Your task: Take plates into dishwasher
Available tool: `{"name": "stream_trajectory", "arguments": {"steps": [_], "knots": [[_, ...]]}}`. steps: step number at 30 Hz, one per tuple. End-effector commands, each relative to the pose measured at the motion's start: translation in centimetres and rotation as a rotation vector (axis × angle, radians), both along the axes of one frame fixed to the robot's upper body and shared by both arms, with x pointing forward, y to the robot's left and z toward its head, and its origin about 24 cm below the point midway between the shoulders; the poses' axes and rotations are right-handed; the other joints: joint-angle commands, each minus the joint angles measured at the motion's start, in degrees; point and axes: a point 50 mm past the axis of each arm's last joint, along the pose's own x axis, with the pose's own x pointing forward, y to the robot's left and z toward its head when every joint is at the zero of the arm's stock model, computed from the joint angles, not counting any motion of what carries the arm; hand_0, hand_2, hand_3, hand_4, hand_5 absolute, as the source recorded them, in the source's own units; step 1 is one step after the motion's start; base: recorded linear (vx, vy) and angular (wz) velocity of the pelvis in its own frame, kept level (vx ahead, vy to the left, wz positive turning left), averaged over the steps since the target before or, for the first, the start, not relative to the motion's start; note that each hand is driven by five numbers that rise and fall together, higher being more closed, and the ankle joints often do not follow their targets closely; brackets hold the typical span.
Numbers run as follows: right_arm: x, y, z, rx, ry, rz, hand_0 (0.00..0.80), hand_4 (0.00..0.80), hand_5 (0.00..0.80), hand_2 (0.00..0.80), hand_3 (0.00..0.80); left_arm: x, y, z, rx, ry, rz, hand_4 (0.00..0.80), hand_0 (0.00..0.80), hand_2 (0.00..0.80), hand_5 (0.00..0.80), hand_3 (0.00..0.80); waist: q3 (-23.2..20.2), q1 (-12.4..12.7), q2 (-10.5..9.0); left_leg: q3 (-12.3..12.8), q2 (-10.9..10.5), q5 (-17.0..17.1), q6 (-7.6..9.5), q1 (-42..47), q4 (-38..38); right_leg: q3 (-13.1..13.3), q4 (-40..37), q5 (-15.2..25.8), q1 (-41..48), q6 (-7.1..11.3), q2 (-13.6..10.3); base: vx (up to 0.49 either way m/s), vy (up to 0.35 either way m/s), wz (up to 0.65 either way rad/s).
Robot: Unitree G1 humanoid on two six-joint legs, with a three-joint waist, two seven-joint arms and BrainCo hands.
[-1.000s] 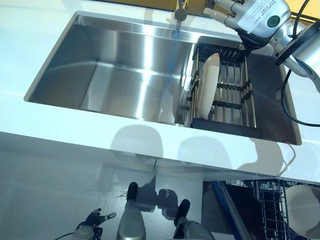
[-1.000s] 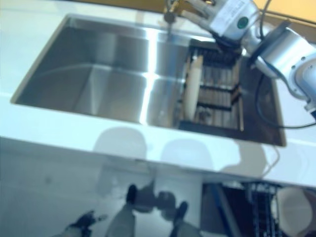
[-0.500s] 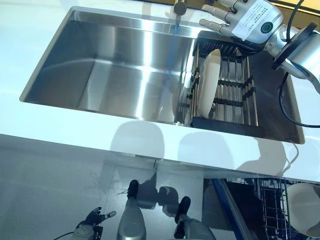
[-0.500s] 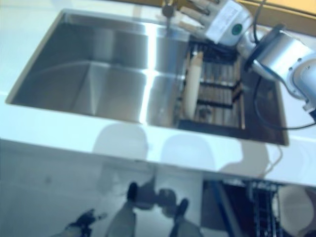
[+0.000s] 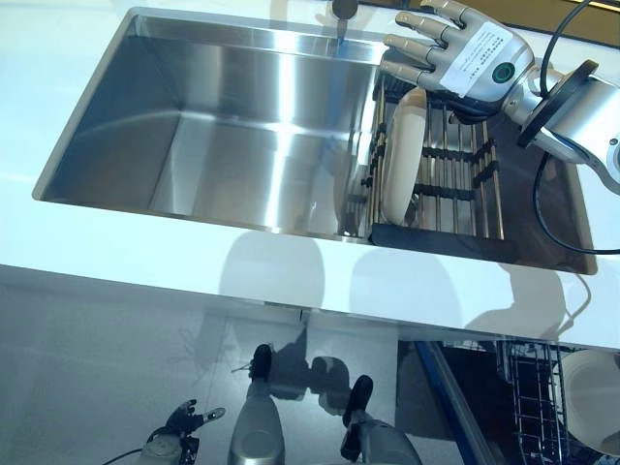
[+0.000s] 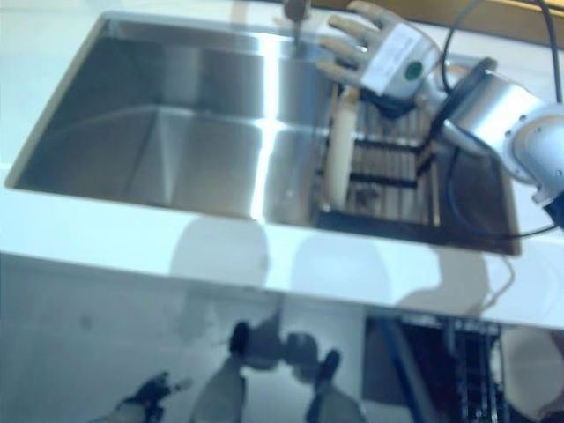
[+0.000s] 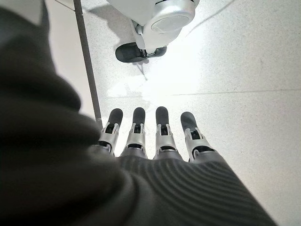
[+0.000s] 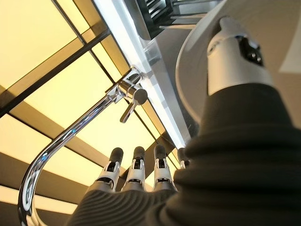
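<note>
The right hand [image 5: 455,58], bearing a label too small to read, has come down, fingers spread, just above the plate [image 5: 400,155] standing upright in the sink rack [image 5: 455,184]; contact perhaps none.

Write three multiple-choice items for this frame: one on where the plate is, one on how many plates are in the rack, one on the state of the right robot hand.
1. Where is the plate?
A. Flat on the sink floor
B. On edge in the dish rack at the right of the sink
C. On the counter

2. How many plates are in the rack?
A. One
B. Two
C. Four

3. What state is the right robot hand in?
A. Curled shut, holding nothing
B. Gripping the faucet
C. Open, above the plate

Key:
1 B: the plate stands on edge in the dish rack at the right end of the sink.
2 A: only one plate shows among the rack's bars.
3 C: the right robot hand has its fingers straight over the plate's top edge, beside the faucet.
</note>
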Motion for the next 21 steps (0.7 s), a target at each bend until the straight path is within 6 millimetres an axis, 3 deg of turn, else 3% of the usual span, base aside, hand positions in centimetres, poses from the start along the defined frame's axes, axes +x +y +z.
{"name": "stream_trajectory", "arguments": {"steps": [1, 11, 21], "knots": [[-0.5, 0.1, 1.2, 0.01, -0.043, 0.023, 0.0, 0.0, 0.0, 0.0, 0.0, 0.7, 1.3, 0.6, 0.029, -0.015, -0.004, 0.0, 0.0, 0.0, 0.0, 0.0, -0.1, 0.01, -2.68, 3.56, -0.93, -3.26, 0.05, 0.45, -0.18, 1.88, -0.01, -0.8, -0.88, 4.19, -2.85, 0.0, 0.0, 0.0], [-0.4, 0.4, 0.4, 0.003, -0.016, 0.039, 0.0, 0.0, 0.0, 0.0, 0.0, 0.9, 1.2, 0.7, 0.025, -0.023, -0.011, 0.0, 0.0, 0.0, 0.0, 0.0, 0.17, -0.05, -2.52, 3.78, -0.82, -3.11, -0.06, 0.22, -0.18, 1.98, -0.01, -0.6, -1.27, 4.26, -2.93, -0.002, 0.0, -0.01], [-0.5, 2.1, 0.2, -0.013, -0.004, 0.088, 0.0, 0.0, 0.0, 0.0, 0.0, 0.8, 0.9, 0.5, 0.021, -0.02, -0.013, 0.0, 0.0, 0.0, 0.0, 0.0, 0.44, 0.65, -2.14, 3.24, -1.2, -3.17, 0.07, -0.09, -0.18, 1.54, -0.01, -0.56, -1.47, 4.16, -3.03, -0.004, 0.001, 0.0]]}}
